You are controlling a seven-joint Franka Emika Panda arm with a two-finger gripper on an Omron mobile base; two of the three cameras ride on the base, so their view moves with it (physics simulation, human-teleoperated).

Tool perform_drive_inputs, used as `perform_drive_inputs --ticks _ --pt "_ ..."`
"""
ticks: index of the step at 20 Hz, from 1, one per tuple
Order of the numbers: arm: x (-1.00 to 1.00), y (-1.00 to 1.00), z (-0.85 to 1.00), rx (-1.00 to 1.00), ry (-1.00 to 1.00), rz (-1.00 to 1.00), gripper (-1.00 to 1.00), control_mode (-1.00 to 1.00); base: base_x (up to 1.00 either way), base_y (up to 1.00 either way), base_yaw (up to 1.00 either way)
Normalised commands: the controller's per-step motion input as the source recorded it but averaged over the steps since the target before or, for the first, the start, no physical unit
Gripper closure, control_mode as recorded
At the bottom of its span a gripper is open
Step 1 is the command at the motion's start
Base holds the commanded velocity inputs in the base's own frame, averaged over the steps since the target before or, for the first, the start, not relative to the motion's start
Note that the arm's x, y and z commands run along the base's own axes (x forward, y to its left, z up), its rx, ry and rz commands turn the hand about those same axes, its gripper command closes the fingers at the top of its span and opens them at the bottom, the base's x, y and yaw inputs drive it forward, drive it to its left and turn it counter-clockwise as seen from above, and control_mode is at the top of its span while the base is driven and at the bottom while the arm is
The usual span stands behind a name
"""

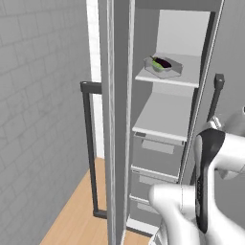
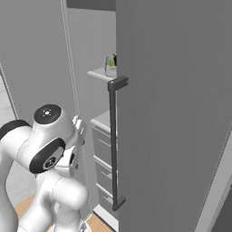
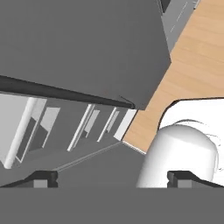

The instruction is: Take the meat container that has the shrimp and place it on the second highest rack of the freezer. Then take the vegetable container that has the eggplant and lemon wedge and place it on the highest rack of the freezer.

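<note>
Freezer (image 1: 158, 124) stands open, with two flat shelves and some drawers below them. One pale tray (image 1: 163, 66) sits on the highest rack (image 1: 184, 76), toward its left side. It holds one dark eggplant (image 1: 162, 62), lying long-ways left to right, and one lemon wedge (image 1: 157, 66) touching it. The claw (image 3: 112, 177) is up above the wood floor (image 3: 197, 52), well below the tray, fingers spread wide and holding nothing.
</note>
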Motion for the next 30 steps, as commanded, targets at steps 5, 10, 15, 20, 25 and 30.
perform_drive_inputs --ticks 5,10,15,20,25,30 --pt "0.00 0.67 -0.56 -0.14 0.00 0.00 -1.00 -1.00 0.00 0.00 0.00" --pt "-0.03 0.24 -0.20 -0.06 0.00 0.00 -1.00 1.00 -0.26 0.12 -0.05" --pt "0.00 0.00 0.00 0.00 0.00 0.00 -1.00 1.00 -0.74 -0.21 -0.30" --pt "0.00 0.00 0.00 0.00 0.00 0.00 -1.00 1.00 -0.52 -0.54 -0.39" --pt "0.00 0.00 0.00 0.00 0.00 0.00 -1.00 1.00 -0.33 -0.72 -0.42" --pt "0.00 0.00 0.00 0.00 0.00 0.00 -1.00 1.00 -0.06 -0.85 -0.38"
